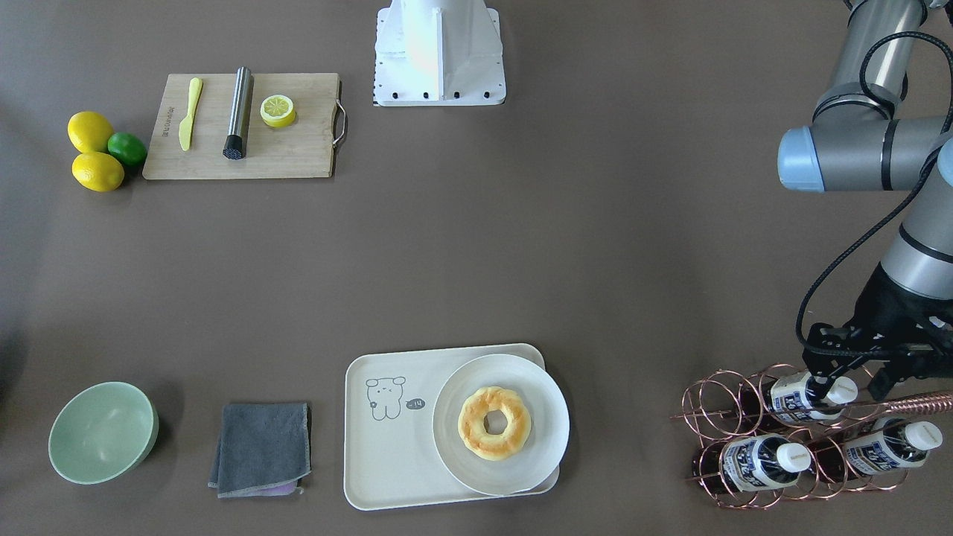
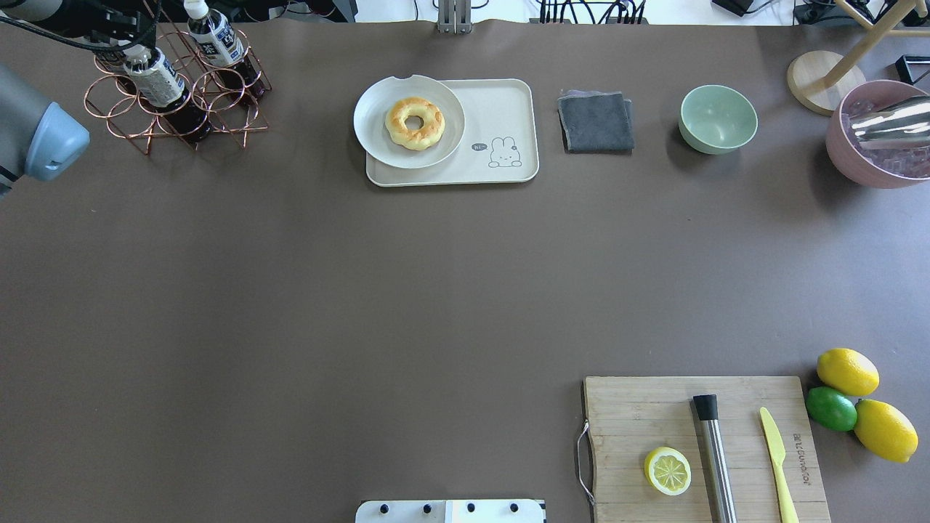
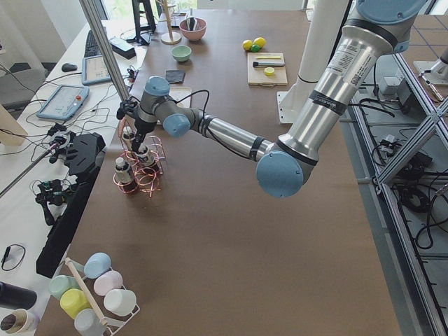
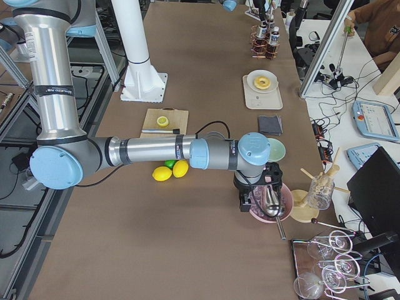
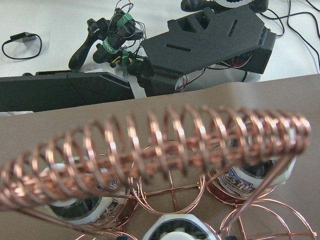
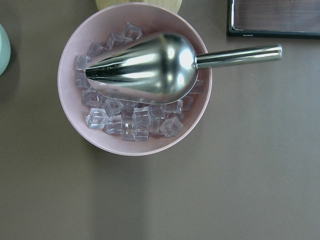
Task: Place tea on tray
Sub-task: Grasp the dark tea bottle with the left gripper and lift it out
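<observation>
Three tea bottles lie in a copper wire rack (image 1: pixel 733 417): a top one (image 1: pixel 800 396) and two lower ones (image 1: pixel 756 461) (image 1: pixel 882 449). My left gripper (image 1: pixel 851 387) hangs over the rack, its fingers open on either side of the top bottle's white cap, not closed on it. That cap shows at the bottom of the left wrist view (image 5: pixel 175 229), under the rack's coiled handle (image 5: pixel 150 150). The cream tray (image 1: pixel 387 454) with the bear drawing sits well away from the rack. My right gripper (image 4: pixel 259 190) hovers over a pink bowl; it is fully open.
A white plate (image 1: pixel 521 473) with a doughnut (image 1: pixel 493 422) covers half of the tray. A grey cloth (image 1: pixel 260 448) and green bowl (image 1: pixel 103 432) lie beside it. The pink bowl (image 6: pixel 75 100) holds ice and a metal scoop (image 6: pixel 145 67). A cutting board (image 1: pixel 298 149) and lemons (image 1: pixel 93 152) lie far off.
</observation>
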You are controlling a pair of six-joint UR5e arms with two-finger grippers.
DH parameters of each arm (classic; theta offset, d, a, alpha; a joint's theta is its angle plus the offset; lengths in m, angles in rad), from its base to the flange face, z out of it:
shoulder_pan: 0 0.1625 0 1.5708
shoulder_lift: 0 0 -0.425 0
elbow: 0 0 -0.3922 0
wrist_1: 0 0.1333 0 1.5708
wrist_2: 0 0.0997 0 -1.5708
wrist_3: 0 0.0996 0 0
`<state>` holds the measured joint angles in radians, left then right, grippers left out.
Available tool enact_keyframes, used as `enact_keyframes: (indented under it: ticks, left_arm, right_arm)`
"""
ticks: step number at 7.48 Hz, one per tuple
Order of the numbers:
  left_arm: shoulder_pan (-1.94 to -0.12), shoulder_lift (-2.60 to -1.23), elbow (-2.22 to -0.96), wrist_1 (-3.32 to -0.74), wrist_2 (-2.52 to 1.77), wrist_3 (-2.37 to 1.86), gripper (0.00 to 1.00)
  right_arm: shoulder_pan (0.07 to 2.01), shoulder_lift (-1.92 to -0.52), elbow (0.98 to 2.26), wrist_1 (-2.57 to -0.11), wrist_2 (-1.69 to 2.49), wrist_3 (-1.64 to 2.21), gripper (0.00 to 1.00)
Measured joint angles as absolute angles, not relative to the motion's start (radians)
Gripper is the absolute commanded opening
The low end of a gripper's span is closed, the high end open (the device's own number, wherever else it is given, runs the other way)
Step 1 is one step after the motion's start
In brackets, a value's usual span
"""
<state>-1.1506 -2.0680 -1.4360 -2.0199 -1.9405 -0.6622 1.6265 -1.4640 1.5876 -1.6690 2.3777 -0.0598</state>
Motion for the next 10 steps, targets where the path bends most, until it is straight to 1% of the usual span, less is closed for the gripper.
enact_keyframes:
  ticks: [2,3,6,10]
  left_arm:
    - [-1.150,-2.068,-1.419,-2.052,-1.940,-0.667,0.57]
    - [-1.149,-2.068,-1.417,-2.056,-1.941,-0.669,0.48]
    - [-1.149,-2.067,-1.430,-2.060,-1.943,-0.674,0.00]
    - [-1.156,-2.063,-1.450,-2.063,-1.951,-0.672,0.00]
  right_arm:
    - [1.627,-1.465,1.586,-1.669,2.378,-0.061,1.00]
    - [1.627,-1.467,1.586,-1.669,2.378,-0.061,1.00]
    - [1.628,-1.475,1.585,-1.669,2.378,-0.065,1.00]
    - [1.629,-1.481,1.586,-1.669,2.376,-0.063,1.00]
